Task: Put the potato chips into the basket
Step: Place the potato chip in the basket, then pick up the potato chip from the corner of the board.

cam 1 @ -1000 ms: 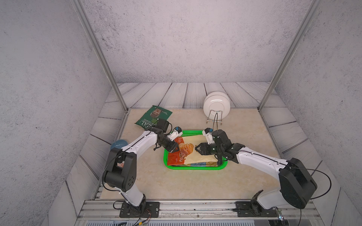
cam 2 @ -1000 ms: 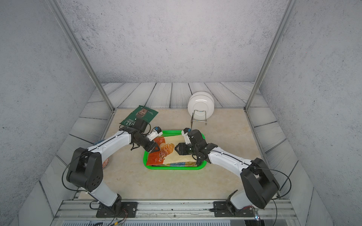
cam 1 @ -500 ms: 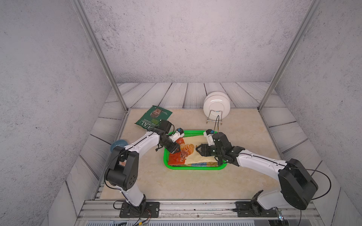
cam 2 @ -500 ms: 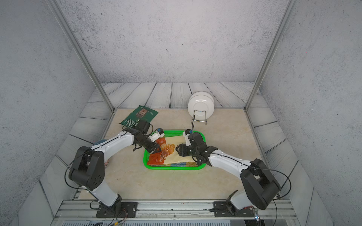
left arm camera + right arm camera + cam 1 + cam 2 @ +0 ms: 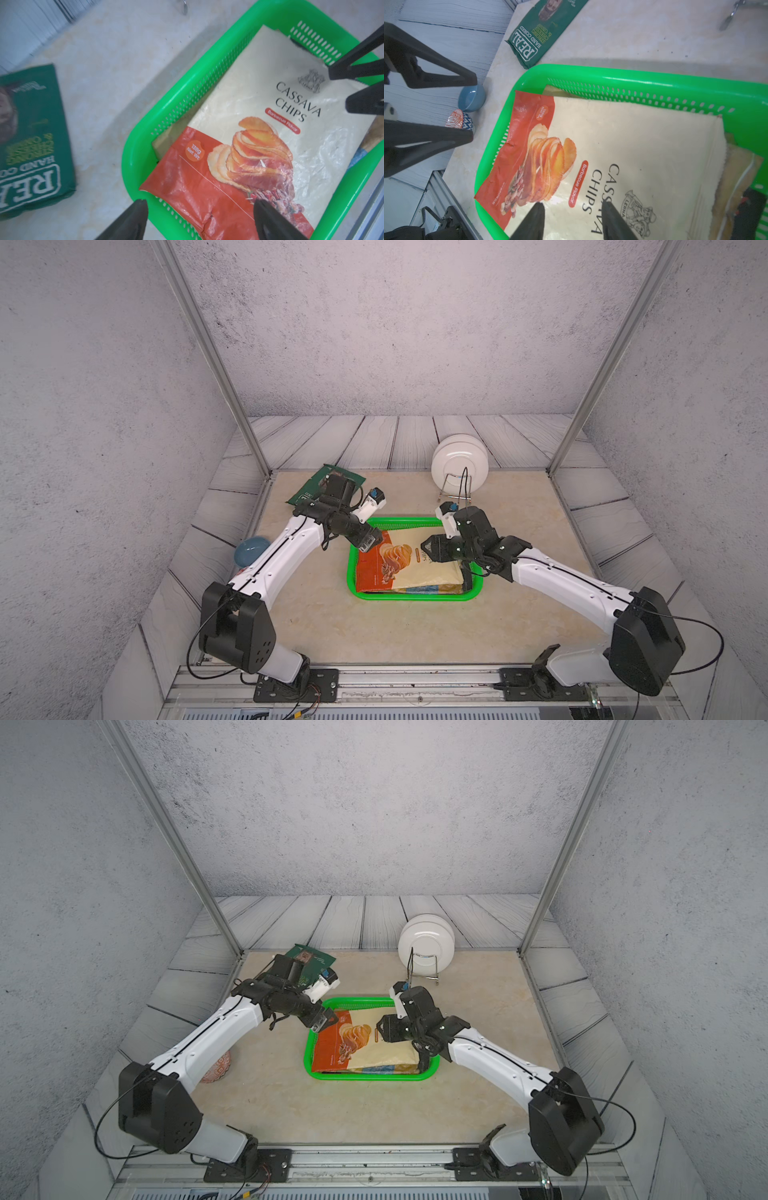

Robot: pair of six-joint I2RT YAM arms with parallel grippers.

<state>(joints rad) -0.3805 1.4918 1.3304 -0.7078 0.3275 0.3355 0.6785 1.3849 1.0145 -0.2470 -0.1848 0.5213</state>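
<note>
hovering my left pincer (image 5: 200, 202) wide and empty above the cream-and-red crinkly cassava chip bag (image 5: 259, 116), whose red corner rides over the rim of the bright green mesh plastic basket (image 5: 128, 158). my right pincer (image 5: 573, 205) is half-parted and empty, seemingly poised to press it down. the dark green "real" bag (image 5: 35, 135) waits on the beige desk (image 5: 116, 68), just beside.

- basket (image 5: 633, 75): glossy bright green plastic with a smooth rim and perforated walls.
- cassava chips bag (image 5: 249, 128): thin crinkled film with a soft sheen. The orange-red end is creased and shinier.
- dark green bag (image 5: 542, 29): flat, smooth and matt-looking.
- left claw (image 5: 199, 207) and right claw (image 5: 573, 207): matt black plastic fingers.
- table (image 5: 374, 635): smooth beige stone-look top with a faint sheen.
- plates (image 5: 459, 460): glossy white.
- blue bowl (image 5: 472, 100): smooth, glazed-looking.
- frame posts (image 5: 214, 364): dull silver metal.
- walls (image 5: 395, 323): rough grey, plaster-like.
</note>
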